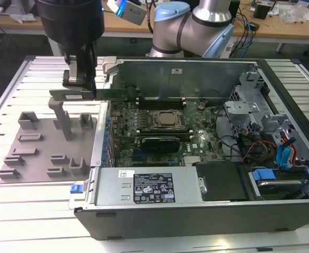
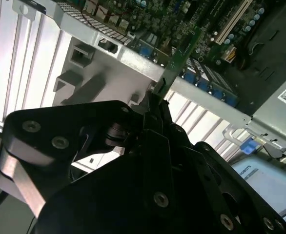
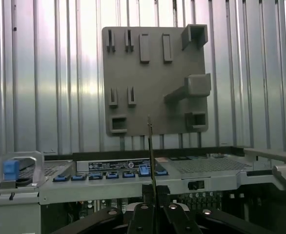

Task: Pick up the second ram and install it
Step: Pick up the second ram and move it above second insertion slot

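The second ram (image 1: 99,95), a thin dark green stick, hangs level above the gap between the grey holder plate (image 1: 44,142) and the open computer case's wall on the exterior view's left. My gripper (image 1: 80,87) is shut on it from above, near its middle. The second wrist view shows the ram (image 2: 182,53) sticking out from between the fingertips of the gripper (image 2: 155,105) over the case edge. In the first wrist view the ram (image 3: 150,146) is seen edge-on, rising from the gripper (image 3: 153,192), with the holder plate (image 3: 153,78) beyond it.
The motherboard (image 1: 160,132) lies inside the case with the CPU socket (image 1: 167,120) in its middle and a black finned block (image 1: 157,143) in front of it. A power supply (image 1: 149,187) sits at the case's front. Drive bays and cables (image 1: 273,142) fill the exterior view's right.
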### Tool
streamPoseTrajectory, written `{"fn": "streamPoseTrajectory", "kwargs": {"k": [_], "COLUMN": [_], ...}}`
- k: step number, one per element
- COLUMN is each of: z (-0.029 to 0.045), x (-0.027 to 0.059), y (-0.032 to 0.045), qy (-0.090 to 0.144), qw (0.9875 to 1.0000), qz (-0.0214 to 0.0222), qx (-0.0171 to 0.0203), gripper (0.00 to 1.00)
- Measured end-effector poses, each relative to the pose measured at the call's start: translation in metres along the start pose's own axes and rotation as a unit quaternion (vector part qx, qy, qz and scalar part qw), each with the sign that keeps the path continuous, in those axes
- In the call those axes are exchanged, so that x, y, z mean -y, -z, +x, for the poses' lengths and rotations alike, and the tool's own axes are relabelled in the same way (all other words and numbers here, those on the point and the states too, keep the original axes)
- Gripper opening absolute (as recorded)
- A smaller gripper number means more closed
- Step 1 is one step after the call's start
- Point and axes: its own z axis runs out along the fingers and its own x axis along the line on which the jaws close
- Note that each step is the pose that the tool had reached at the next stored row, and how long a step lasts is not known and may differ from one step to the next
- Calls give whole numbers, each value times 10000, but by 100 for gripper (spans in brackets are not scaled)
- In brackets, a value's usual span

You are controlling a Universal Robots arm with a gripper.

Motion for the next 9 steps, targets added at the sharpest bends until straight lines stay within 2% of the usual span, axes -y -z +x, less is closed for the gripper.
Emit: {"fn": "streamPoseTrajectory", "kwargs": {"k": [2, 9], "z": [-4, -13], "x": [119, 376], "y": [6, 17], "qy": [-1, -2], "qw": [10000, 10000], "qz": [0, 1], "qx": [-6, -19], "gripper": [11, 11]}}
